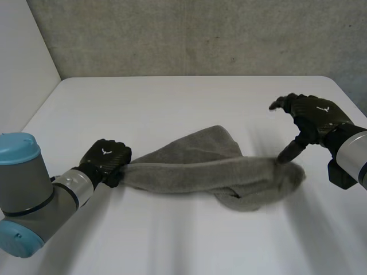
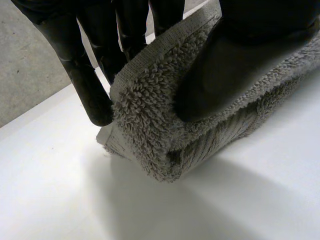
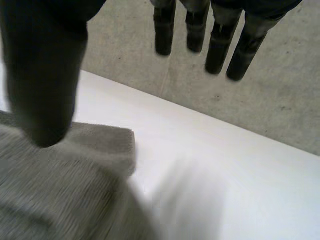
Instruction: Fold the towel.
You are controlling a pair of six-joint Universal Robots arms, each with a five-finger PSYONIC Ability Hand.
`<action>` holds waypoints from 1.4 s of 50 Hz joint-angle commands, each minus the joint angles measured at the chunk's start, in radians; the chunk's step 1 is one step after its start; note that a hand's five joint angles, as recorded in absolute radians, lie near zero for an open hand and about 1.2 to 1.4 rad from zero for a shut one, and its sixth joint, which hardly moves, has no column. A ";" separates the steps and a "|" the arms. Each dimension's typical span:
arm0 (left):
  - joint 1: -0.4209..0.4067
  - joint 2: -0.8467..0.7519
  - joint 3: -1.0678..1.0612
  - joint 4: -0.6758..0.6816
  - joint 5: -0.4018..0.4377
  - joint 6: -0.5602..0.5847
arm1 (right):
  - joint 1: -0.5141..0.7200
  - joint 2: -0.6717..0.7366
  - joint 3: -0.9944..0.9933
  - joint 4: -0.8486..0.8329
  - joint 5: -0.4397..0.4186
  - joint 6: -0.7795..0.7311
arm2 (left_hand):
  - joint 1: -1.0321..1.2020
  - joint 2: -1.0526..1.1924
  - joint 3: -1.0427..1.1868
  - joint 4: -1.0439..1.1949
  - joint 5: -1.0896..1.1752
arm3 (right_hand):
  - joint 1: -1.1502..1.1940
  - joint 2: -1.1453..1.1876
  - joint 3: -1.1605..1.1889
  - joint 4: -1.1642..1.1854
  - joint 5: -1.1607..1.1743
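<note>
- Towel lies as a rumpled, rope-like band across the middle of the desk. One flap spills toward the far side, and the right end sits in a loose lump.
- My left hand has the towel's left end. In the left wrist view the thumb presses the hemmed edge against the fingers behind it, a firm pinch on a doubled layer of pile.
- My right hand holds nothing. Its fingers are straight and spread, clear of the cloth, and the thumb hangs down over the right end. Whether its tip touches the pile I cannot tell.
- I judge the step in hand to be getting a second hold on the right end, so that the towel can be drawn out flat before any fold.
- To do it well, I should look for a hem or corner in that lump rather than take a handful of the middle. A grab on the bulk would leave the cloth twisted.
- The right fingers should come down on the far side of the edge and close against the thumb, matching the left pinch.
- The left pinch must be firm while the right draws away gently, so that the band opens without slipping out.
- Risk: the lump hides which layer is the edge, so I may catch two layers at once.
</note>
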 commanded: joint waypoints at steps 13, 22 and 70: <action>0.000 -0.003 0.000 0.000 0.001 0.004 | 0.009 0.112 0.004 0.006 0.005 -0.021 | 0.107 0.050 0.051 0.035 0.090 | -0.080 -0.069 -0.077 -0.077 -0.046; 0.002 -0.008 0.005 0.002 0.000 0.004 | 0.010 0.170 0.004 0.063 0.009 -0.121 | 0.109 0.052 0.054 0.037 0.092 | 0.020 0.031 0.023 0.022 0.054; 0.066 0.004 0.561 0.146 -0.126 -0.342 | 0.240 0.491 -0.892 -0.118 0.013 -0.432 | 0.109 0.052 0.054 0.037 0.092 | 1.123 1.133 1.126 1.125 1.157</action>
